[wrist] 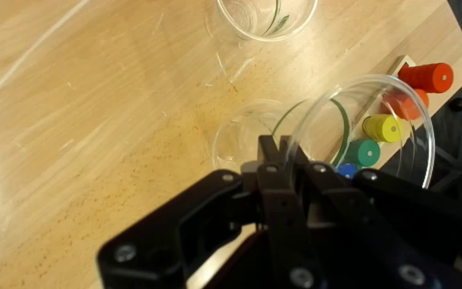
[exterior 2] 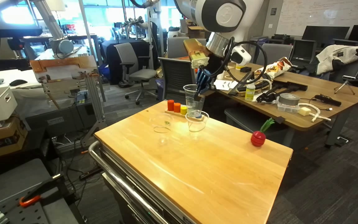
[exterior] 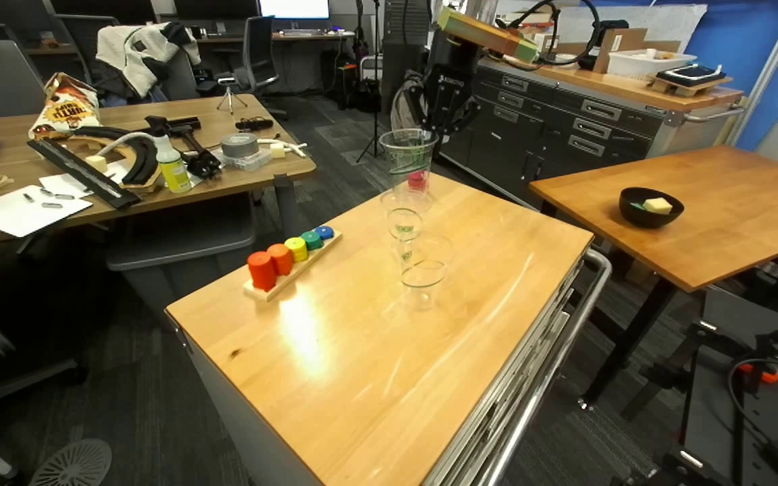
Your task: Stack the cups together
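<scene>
My gripper (wrist: 278,144) is shut on the wall of a clear cup (wrist: 359,110), with the rim between the fingers. In both exterior views this held cup (exterior: 409,158) (exterior 2: 193,101) hangs roughly upright above the table. A second clear cup (exterior: 404,219) stands on the table just below it; it also shows in the other views (exterior 2: 197,123) (wrist: 243,136), partly hidden by the fingers in the wrist view. A third clear cup (exterior: 425,270) stands apart, also seen in the other views (exterior 2: 161,126) (wrist: 273,18). The fingertips (exterior: 435,131) (exterior 2: 198,95) show in both exterior views.
A wooden rack of coloured blocks (exterior: 281,260) (wrist: 391,128) stands along the table edge beside the cups. A red radish-like toy (exterior 2: 258,138) with green leaves stands near another edge. A metal handle (exterior: 564,364) runs along the side of the wooden table (exterior 2: 179,161).
</scene>
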You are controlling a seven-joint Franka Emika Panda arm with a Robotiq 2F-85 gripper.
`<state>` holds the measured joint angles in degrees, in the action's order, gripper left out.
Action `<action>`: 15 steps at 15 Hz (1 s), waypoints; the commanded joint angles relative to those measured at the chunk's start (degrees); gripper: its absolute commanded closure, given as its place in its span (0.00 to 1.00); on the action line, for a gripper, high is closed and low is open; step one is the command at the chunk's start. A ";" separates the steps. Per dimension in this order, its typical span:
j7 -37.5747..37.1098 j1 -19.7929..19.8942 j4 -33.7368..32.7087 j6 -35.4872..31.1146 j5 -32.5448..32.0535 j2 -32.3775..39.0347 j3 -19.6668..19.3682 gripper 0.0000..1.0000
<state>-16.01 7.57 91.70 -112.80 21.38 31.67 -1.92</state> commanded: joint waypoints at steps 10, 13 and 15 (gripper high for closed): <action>3.61 1.16 -1.88 -3.96 4.19 7.62 0.72 0.58; 4.95 1.16 -0.78 -5.47 3.91 6.52 0.95 0.34; 6.22 1.22 0.18 -5.90 3.90 5.26 1.22 0.18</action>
<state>-12.21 8.21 90.96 -117.57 24.36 38.86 -1.62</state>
